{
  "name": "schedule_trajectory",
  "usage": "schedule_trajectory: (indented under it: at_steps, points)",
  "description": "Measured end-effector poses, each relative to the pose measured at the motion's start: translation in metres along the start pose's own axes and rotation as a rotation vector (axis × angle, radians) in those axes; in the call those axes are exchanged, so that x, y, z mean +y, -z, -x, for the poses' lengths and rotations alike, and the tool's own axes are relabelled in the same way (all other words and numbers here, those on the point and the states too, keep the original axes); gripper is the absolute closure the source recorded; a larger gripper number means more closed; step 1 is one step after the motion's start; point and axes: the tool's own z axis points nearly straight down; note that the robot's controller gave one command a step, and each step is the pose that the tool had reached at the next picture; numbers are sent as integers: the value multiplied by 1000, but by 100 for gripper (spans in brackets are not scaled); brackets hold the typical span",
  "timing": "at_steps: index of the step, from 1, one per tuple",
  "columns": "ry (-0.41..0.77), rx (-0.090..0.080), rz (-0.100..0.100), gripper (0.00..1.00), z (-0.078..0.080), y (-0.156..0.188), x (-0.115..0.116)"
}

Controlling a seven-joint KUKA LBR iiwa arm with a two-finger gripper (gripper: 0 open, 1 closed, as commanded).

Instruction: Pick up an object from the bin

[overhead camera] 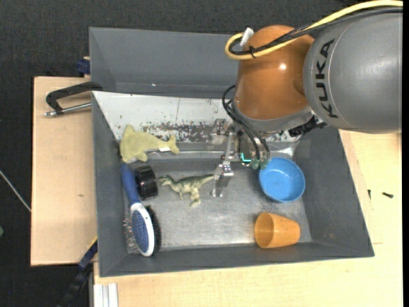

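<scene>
Seen from above, the arm (275,69) reaches in over the right edge of the grey metal bin (192,56) and sets its jaws low near the middle of the floor, just beside the tail end of a small tan plastic dinosaur (185,185). That placement suggests the dinosaur is the likeliest pick, though nothing shows between the jaws, and from this angle I cannot tell how far apart they stand. The dinosaur lies on its side, thin and spiky, with legs and tail that offer narrow, hard edges to pinch. A smooth, round blue bowl (282,179) sits open side up just right of the jaws. An orange cup (276,230) lies tipped over near the front right corner. Along the left edge lie a soft, yellowish plush dolphin, a short black cylinder (146,181) and a blue-handled brush (139,226) with dense bristles.
</scene>
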Motion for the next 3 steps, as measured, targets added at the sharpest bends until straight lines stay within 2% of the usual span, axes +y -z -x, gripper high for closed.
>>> schedule_trajectory:
  at_steps: [1, 2, 3]
  points:
    - [-125, -14, 3, 0, 10, -131, -14]
    - [-126, -27, 5, 100, 13, -126, -14]
    - [-133, -22, 2, 100, 25, 81, -43]
